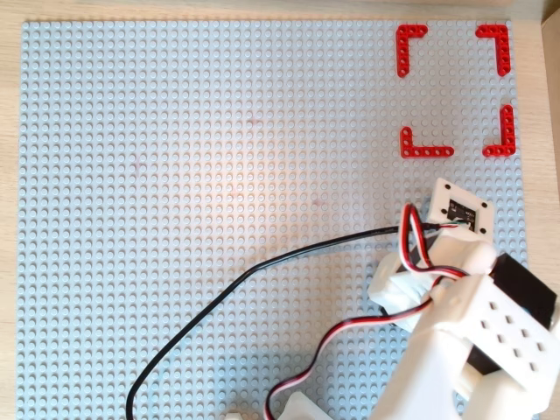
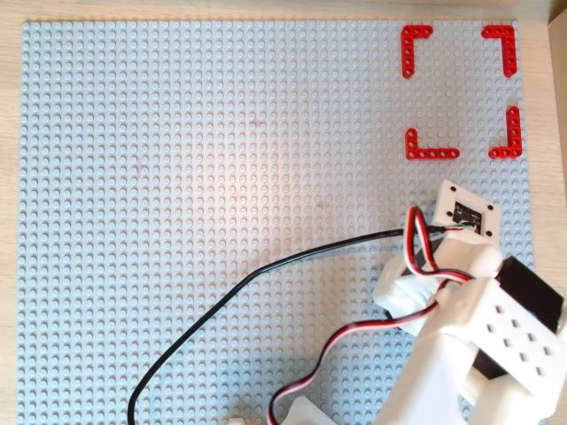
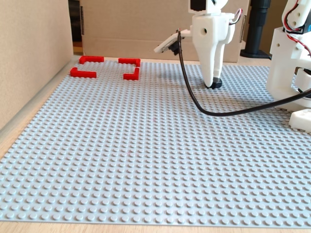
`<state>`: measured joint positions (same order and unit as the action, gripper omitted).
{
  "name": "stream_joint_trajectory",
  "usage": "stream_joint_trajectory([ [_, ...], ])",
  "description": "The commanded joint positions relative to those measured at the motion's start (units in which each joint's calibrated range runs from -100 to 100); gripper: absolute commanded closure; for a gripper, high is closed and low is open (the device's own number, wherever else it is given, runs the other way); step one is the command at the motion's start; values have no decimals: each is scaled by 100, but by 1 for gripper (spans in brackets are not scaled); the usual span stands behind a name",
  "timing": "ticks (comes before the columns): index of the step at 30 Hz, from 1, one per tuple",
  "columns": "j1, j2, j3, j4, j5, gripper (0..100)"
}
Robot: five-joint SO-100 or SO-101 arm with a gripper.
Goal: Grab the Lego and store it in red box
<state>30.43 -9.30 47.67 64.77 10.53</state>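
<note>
The claw (image 3: 213, 83) stood upright, tips closed on the Lego (image 3: 215, 84) at the baseplate (image 3: 146, 145); the red box (image 3: 104, 67) lay well apart at a far corner.

Lego (image 3: 215, 83) mostly hidden between the jaws in the fixed view, under the arm overhead.

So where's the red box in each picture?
An overhead view: the red box sits in the top right corner of the grey baseplate.
The other overhead view: same spot, top right.
Fixed view: far back on the left, near the cardboard wall.
Shared landmark: the black cable curving across the baseplate, seen in all three.
</note>
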Motion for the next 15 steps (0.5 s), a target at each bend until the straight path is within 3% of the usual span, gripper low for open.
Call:
stream_joint_trajectory([
  [1, -62, -53, -22, -29, -10, 90],
  [5, -114, -104, -531, 67, -21, 90],
  [11, -166, -104, -2240, 1260, -260, 90],
  [15, -173, -104, -2913, 1444, -302, 90],
])
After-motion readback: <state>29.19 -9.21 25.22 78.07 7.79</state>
